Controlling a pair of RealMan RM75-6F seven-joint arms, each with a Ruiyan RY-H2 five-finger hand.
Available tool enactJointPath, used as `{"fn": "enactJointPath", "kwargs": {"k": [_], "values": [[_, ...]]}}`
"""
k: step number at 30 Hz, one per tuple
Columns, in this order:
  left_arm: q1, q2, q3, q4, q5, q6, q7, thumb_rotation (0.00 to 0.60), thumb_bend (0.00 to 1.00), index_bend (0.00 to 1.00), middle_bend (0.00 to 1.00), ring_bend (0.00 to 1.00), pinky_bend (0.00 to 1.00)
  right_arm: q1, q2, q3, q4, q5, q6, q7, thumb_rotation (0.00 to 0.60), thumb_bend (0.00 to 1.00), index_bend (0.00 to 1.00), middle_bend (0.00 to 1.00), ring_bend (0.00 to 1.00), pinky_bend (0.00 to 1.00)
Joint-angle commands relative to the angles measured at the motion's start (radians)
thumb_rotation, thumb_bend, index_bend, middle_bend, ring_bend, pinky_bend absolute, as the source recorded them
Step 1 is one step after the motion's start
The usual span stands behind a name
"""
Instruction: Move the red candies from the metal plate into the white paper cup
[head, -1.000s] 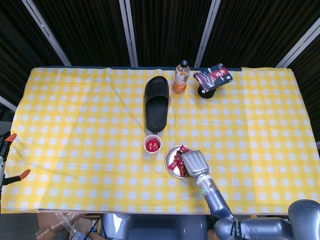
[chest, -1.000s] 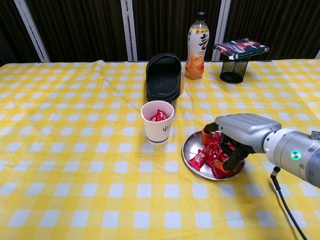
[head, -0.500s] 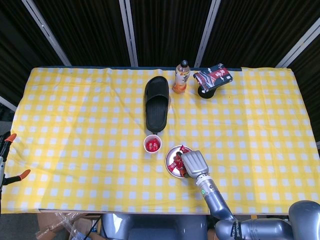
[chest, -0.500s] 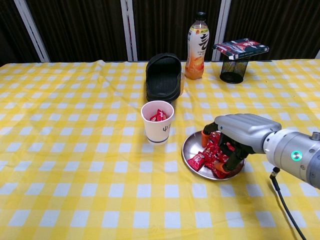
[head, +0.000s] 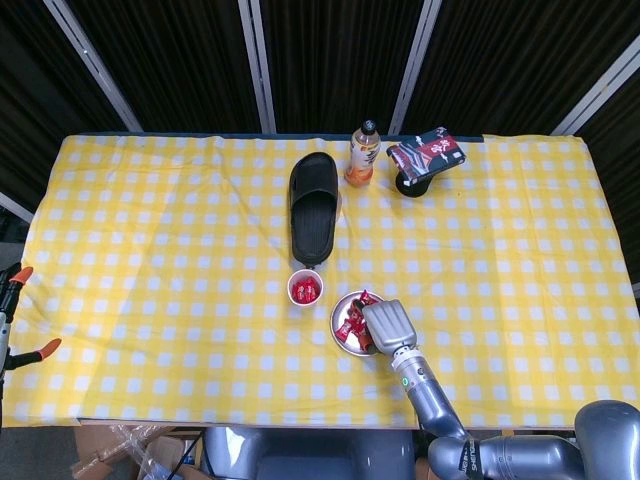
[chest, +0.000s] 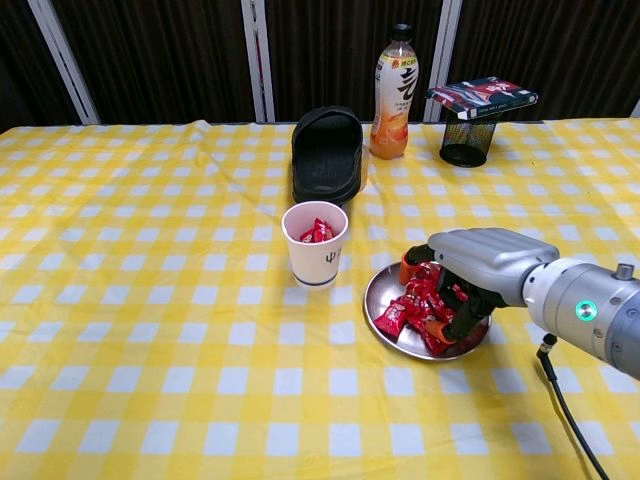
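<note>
Right robot hand (chest: 478, 268) sat over the right side of the metal plate (chest: 385, 302), fingers (chest: 462, 312) curled down into the red candies (chest: 412, 306); can't tell if any candy was actually gripped. Candy pile's long axis ran near-left to far-right across the plate. White paper cup (chest: 315, 244) stood upright just left of the plate, apart from it, some red candy already inside. Further back on the worktop (chest: 150, 300): black slipper (chest: 327, 153), toe pointing away, then bottle (chest: 394, 92) and mesh holder (chest: 466, 142).
</note>
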Motion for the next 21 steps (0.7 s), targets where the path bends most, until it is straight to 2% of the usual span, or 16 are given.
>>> {"fn": "enactJointPath", "kwargs": {"k": [1, 4, 9, 13, 21], "values": [[0.0, 0.001, 0.0, -0.001, 0.0, -0.001, 0.0, 0.6, 0.04, 0.03, 0.0, 0.0, 0.0, 0.001, -0.002, -0.001, 0.005, 0.01, -0.004, -0.006, 0.6, 0.36, 0.29, 0.82, 0.89, 0.85], [0.0, 0.001, 0.0, -0.002, -0.001, -0.001, -0.002, 0.6, 0.04, 0.03, 0.0, 0.0, 0.0, 0.001, -0.004, -0.002, 0.01, 0.022, -0.006, -0.012, 0.6, 0.36, 0.3, 0.82, 0.89, 0.85], [0.0, 0.002, 0.0, -0.002, 0.0, -0.001, -0.002, 0.6, 0.04, 0.03, 0.0, 0.0, 0.0, -0.001, -0.003, -0.003, 0.008, 0.029, -0.007, -0.014, 0.6, 0.36, 0.41, 0.82, 0.89, 0.85], [0.0, 0.002, 0.0, -0.003, 0.0, -0.001, -0.003, 0.6, 0.04, 0.03, 0.0, 0.0, 0.0, -0.003, 0.0, -0.007, 0.003, 0.03, -0.009, -0.015, 0.6, 0.37, 0.44, 0.82, 0.89, 0.85], [0.001, 0.002, 0.0, -0.003, 0.002, 0.001, -0.004, 0.6, 0.04, 0.03, 0.0, 0.0, 0.0, -0.006, 0.002, -0.012, -0.009, 0.027, -0.009, -0.01, 0.6, 0.47, 0.5, 0.82, 0.89, 0.85]]}}
